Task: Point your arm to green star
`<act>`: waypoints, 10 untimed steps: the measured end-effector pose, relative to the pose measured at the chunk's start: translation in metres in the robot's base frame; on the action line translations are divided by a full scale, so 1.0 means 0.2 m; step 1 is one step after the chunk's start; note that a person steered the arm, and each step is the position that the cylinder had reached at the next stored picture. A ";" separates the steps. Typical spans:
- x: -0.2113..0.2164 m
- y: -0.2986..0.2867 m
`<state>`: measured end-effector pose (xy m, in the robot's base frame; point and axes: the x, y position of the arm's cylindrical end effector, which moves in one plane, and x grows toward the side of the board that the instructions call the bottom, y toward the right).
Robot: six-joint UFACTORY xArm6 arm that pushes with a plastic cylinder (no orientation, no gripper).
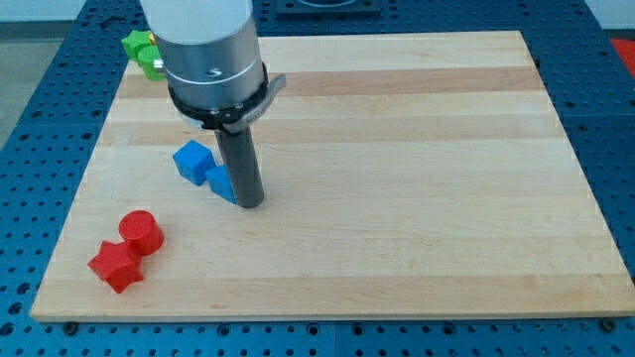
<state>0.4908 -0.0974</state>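
From my remote station I note the pale wooden board [397, 149] lying on a blue perforated bench [30, 89]. The arm carries no pincer at all, so there is nothing to open and nothing held; it ends in a straight dark rod, and my tip [249, 204] rests on the board in the view's left half, somewhat below mid-height. The green star-shaped block [139, 52] sits at the board's upper left corner, just left of the arm's grey housing [203, 50], so its outline is readable. It lies well apart from my tip, toward the view's top and left. Just beside my tip, on its left, is a blue block [222, 183] whose shape I cannot make out, apparently touching the rod; a blue cube [192, 160] adjoins it further up and left. Near the board's lower left corner stand a red cylinder [141, 232] and, touching it below-left, a red star-like block [116, 265].
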 end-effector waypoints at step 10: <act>-0.71 0.40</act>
<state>0.3493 -0.0184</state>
